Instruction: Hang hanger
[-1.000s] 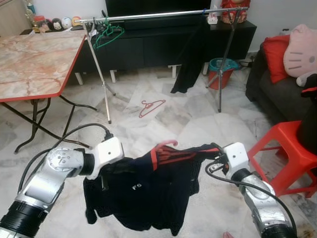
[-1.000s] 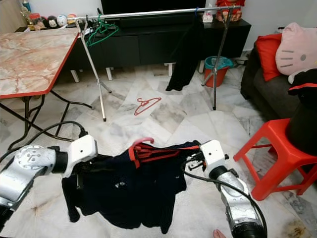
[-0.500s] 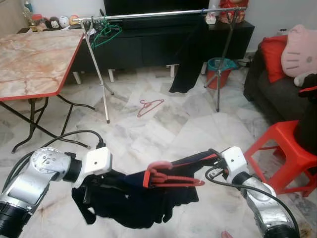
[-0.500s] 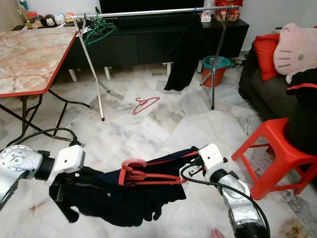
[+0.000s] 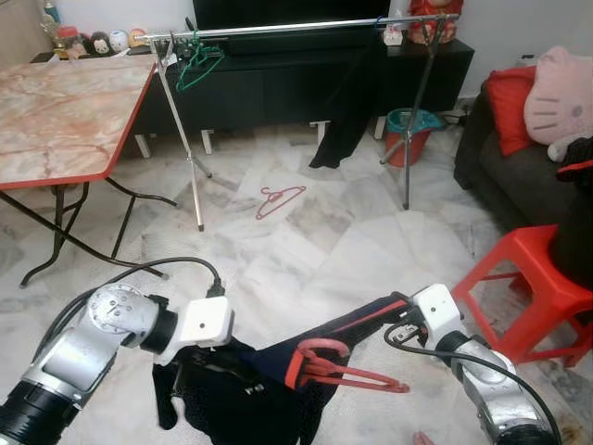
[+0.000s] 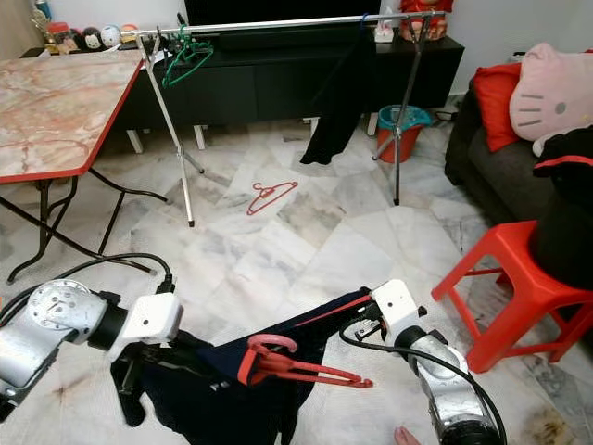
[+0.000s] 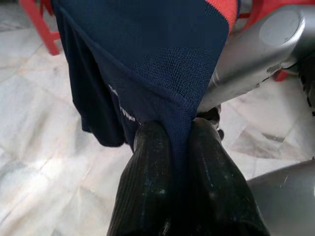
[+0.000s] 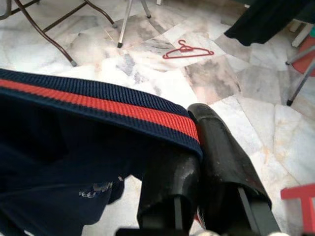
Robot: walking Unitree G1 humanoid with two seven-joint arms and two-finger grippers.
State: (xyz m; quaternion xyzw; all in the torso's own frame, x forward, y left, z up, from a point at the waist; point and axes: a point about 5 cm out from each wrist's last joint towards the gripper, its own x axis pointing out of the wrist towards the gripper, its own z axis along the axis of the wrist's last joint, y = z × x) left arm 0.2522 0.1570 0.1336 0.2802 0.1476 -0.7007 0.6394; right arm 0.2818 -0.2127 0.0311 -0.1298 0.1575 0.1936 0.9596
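A navy shirt point(image 5: 243, 394) with red trim sags low over the floor between my two grippers. My left gripper point(image 7: 172, 132) is shut on a fold of its fabric, under the white wrist block point(image 5: 208, 324). My right gripper point(image 8: 196, 129) is shut on the red-striped collar point(image 8: 98, 105), at the shirt's right end point(image 5: 394, 308). A red hanger point(image 5: 335, 368) lies tilted in the shirt's neck, its bar sticking out to the right. The steel clothes rail point(image 5: 296, 26) stands far ahead with green hangers point(image 5: 195, 61) and a black garment point(image 5: 341, 116) on it.
Another red hanger point(image 5: 278, 198) lies on the marble floor before the rail. A red-edged marble table point(image 5: 65, 111) stands at left. A red stool point(image 5: 542, 278) and a dark sofa point(image 5: 496, 158) with a pink plush are at right. A red bucket with a teal liner point(image 5: 408, 123) sits by the rail's right leg.
Both grippers have dropped lower with the shirt. The shirt has gone from spread out to sagging in a heap, and the hanger has tipped over with its bar now poking out.
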